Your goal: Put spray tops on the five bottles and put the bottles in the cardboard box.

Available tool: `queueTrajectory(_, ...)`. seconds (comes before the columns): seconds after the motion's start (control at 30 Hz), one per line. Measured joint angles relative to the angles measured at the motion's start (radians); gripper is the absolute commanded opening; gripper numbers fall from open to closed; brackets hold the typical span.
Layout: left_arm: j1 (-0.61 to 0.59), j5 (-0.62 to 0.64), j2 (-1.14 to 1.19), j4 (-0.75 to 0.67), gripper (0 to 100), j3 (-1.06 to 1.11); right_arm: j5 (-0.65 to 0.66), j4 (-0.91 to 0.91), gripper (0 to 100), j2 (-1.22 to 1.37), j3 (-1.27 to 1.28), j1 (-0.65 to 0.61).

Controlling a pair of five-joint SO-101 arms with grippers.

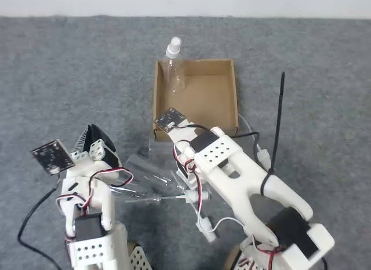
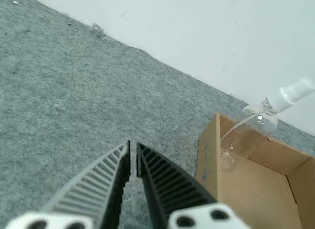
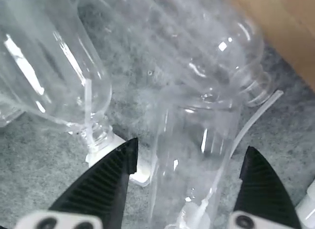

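I had the right hand spread wide over the clear bottles lying on the carpet, presumably to take one for capping. The left hand sat closed on nothing, off to the side. One capped bottle stood in the cardboard box; I counted at least three loose.

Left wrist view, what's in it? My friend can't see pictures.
The left gripper, black and ribbed, is shut above grey carpet. Beyond it stands a cardboard box holding one clear bottle with a white spray top, near a white wall.
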Motion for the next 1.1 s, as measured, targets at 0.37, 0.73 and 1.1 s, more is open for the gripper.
queueTrajectory(0.37, 0.000, 0.000, 0.000, 0.000, 1, 0.000, 0.000, 0.000, 28.4, 0.005, 0.000, 0.000)
queueTrajectory(0.73, 0.000, 0.000, 0.000, 0.000, 1, 0.000, 0.003, 0.000, 8.7, 0.005, 0.000, 0.002)
queueTrajectory(1.1, 0.000, 0.000, 0.000, 0.000, 1, 0.000, 0.006, 0.028, 9.0, 0.005, -0.048, 0.000)
